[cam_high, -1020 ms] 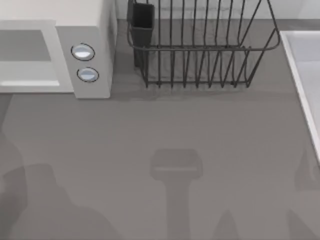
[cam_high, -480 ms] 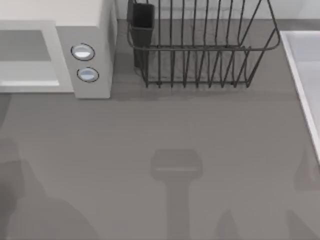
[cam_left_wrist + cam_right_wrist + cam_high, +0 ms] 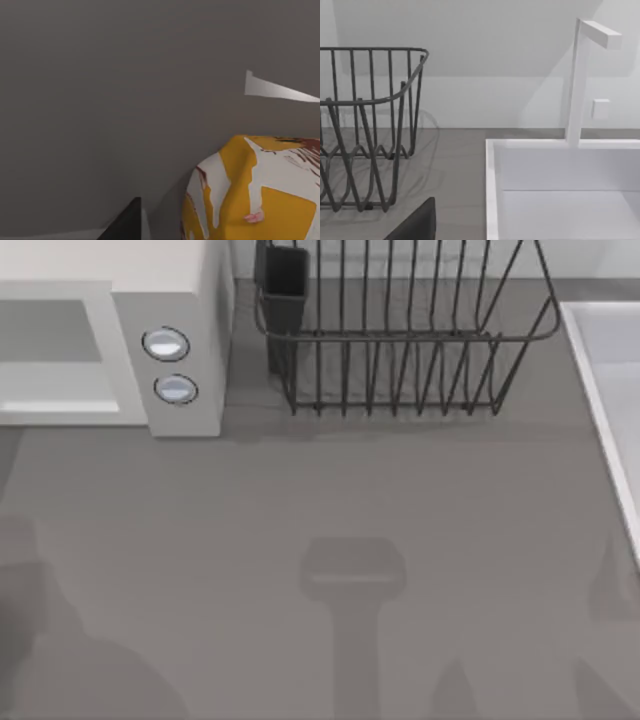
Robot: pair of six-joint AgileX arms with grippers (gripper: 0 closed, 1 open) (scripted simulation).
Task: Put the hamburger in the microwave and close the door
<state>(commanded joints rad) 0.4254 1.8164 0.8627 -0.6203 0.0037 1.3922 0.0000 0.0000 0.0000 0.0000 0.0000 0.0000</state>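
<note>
The hamburger [image 3: 260, 195], orange-yellow with white patches, lies on the grey table close in front of my left wrist camera. A dark piece of my left gripper [image 3: 126, 224] juts in beside it, a short gap away. The microwave [image 3: 170, 360], white with two round silvery knobs [image 3: 166, 344], stands at the table's far left, and its grey cavity [image 3: 45, 330] faces the front. The door is out of view. In the right wrist view a dark piece of my right gripper [image 3: 415, 224] hangs above the table between rack and sink.
A dark wire dish rack [image 3: 400, 340] stands at the back middle, right of the microwave. A white sink basin [image 3: 610, 390] with a white faucet [image 3: 577, 80] lines the right edge. A pale wedge [image 3: 275, 90] lies beyond the hamburger. Arm shadows fall across the front.
In the top view the shadow at the lower left has slid further left and shrunk. Microwave, rack and sink have not moved.
</note>
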